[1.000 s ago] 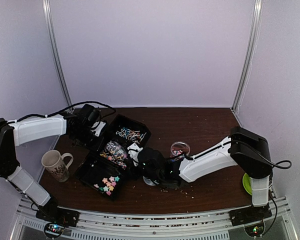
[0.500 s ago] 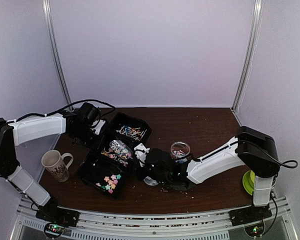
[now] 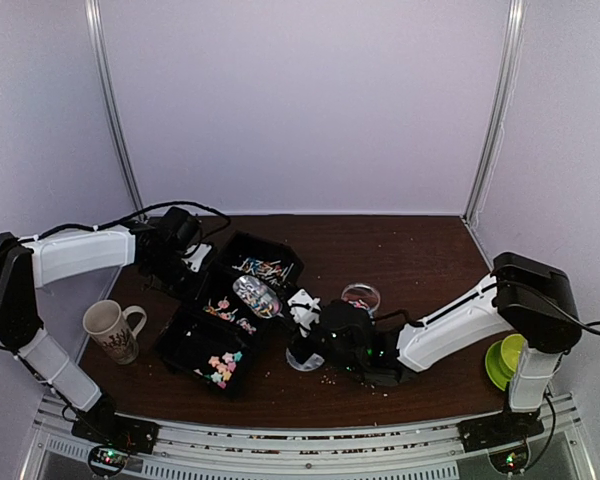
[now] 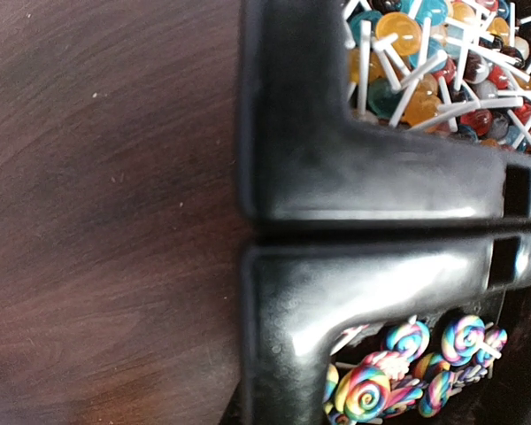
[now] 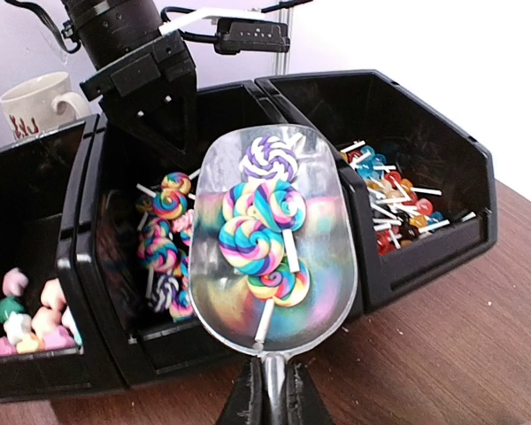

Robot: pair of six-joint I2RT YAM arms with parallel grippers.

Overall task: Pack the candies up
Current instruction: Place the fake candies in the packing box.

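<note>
My right gripper [image 5: 277, 372] [image 3: 305, 320] is shut on the handle of a metal scoop [image 5: 274, 239] [image 3: 258, 296]. The scoop is held level above the middle black bin [image 5: 97, 266] and carries several rainbow swirl lollipops [image 5: 257, 239], which are candies. More swirl lollipops [image 4: 407, 367] lie in that bin. Round lollipops [image 5: 394, 208] fill the back bin [image 3: 270, 262]. Star candies [image 3: 220, 368] sit in the front bin. My left gripper [image 5: 164, 119] [image 3: 185, 262] is shut at the far rim of the middle bin; whether it pinches the wall does not show.
A small glass jar [image 3: 360, 297] holding a few candies stands right of the bins. A round lid [image 3: 302, 360] lies just in front of the right gripper. A mug [image 3: 110, 330] stands at the left and a green object [image 3: 502, 362] at the right edge. Crumbs dot the table.
The right arm has lifted the scoop out of the middle bin with lollipops in it and drawn it back to the right. The left arm stays at the bins.
</note>
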